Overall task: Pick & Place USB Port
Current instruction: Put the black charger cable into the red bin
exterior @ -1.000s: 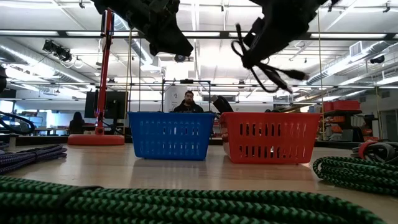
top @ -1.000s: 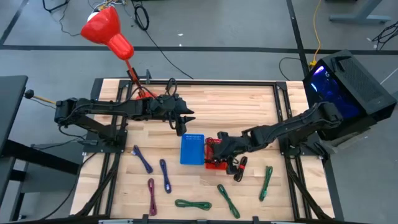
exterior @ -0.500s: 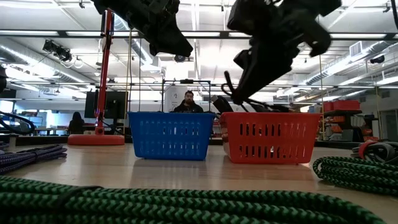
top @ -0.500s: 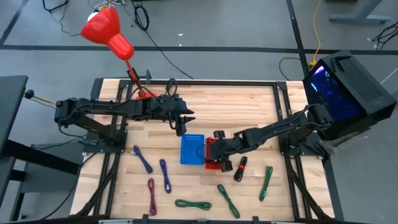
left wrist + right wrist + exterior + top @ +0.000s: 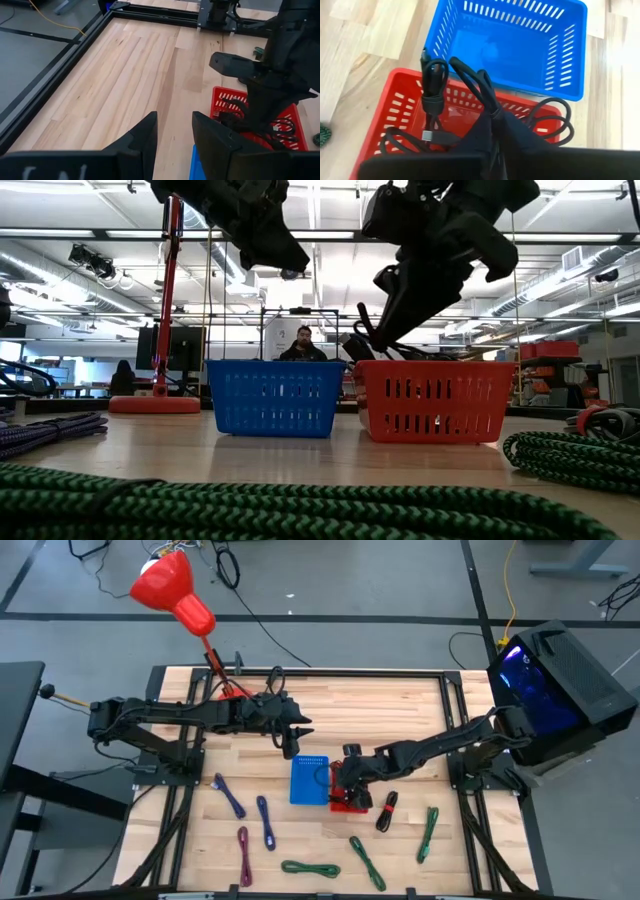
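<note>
A red basket point(image 5: 341, 804) and a blue basket point(image 5: 310, 780) stand side by side mid-table. My right gripper point(image 5: 352, 778) hovers over the red basket, shut on a black USB cable point(image 5: 434, 95) whose coils and plug point(image 5: 433, 136) hang down into the red basket point(image 5: 395, 107). In the low view the right gripper point(image 5: 388, 310) points down at the red basket's rim point(image 5: 430, 365). My left gripper point(image 5: 292, 744) waits above the table just beyond the blue basket, its fingers a little apart point(image 5: 175, 135) and touching nothing. My right gripper pinches a strand of the black cable point(image 5: 489, 102) between its two shut fingers point(image 5: 481, 131), coming from above and slanting down. The tied bundle and loose loops hang below the fingers inside the red basket; whether they rest on its floor cannot be told.
Loose cables lie on the near half of the table: a black and red one point(image 5: 386, 810), green ones point(image 5: 428, 830) point(image 5: 367, 862) point(image 5: 310, 867), purple ones point(image 5: 230, 795) point(image 5: 266, 822), a maroon one point(image 5: 244, 855). A red lamp point(image 5: 172, 588) stands at the far left corner. People sit in the room behind point(image 5: 303, 345).
My right gripper has moved down over the red basket. The black cable, hanging clear in the air a second ago, has sunk into the red basket. The left arm has kept still.
</note>
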Tool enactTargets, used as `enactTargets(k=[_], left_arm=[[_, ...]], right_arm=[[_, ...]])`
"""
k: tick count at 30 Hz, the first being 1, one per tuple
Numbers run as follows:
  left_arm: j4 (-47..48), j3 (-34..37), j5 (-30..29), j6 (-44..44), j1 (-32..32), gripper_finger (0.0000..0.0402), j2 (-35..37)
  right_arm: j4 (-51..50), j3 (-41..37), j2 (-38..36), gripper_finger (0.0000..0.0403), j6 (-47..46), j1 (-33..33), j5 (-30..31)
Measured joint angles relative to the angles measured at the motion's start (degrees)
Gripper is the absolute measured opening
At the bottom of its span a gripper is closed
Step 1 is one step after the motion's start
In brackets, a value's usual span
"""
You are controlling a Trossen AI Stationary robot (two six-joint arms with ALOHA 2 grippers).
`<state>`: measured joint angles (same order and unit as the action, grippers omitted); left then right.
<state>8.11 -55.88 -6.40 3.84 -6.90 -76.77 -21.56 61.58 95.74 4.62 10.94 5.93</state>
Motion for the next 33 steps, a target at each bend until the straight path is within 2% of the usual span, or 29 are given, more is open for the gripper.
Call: enactTargets(k=[7,13,17,21,23,29,33], left_arm=[[0.47,0.04,0.00,0.01,0.00,0.0126,0.00],[0.49,0.04,-0.02,0.01,0.00,0.0126,0.00],[0.50,0.04,-0.02,0.04,-0.02,0.0126,0.00],[0.48,0.04,-0.01,0.10,-0.01,0.0126,0.00],[0.51,0.04,-0.02,0.43,-0.02,0.0126,0.00],[0.84,0.04,-0.02,1.09,0.02,0.0126,0.00],[0.84,0.04,-0.02,1.04,0.02,0.0126,0.00]], right_arm=[[-0.49,0.00,0.00,0.0111,-0.32,-0.09,0.69],[-0.51,0.00,0.00,0.0151,-0.52,-0.09,0.71],[-0.45,0.00,0.00,0.0158,-0.21,-0.09,1.19],[-0.45,0.00,-0.43,0.0153,3.43,-0.44,6.03],[-0.20,0.00,-1.32,0.0149,4.22,-0.81,6.58],[-3.56,0.01,-5.01,0.0141,1.32,-1.12,5.17],[-12.38,0.02,-7.26,0.0139,-5.24,-0.78,1.25]])
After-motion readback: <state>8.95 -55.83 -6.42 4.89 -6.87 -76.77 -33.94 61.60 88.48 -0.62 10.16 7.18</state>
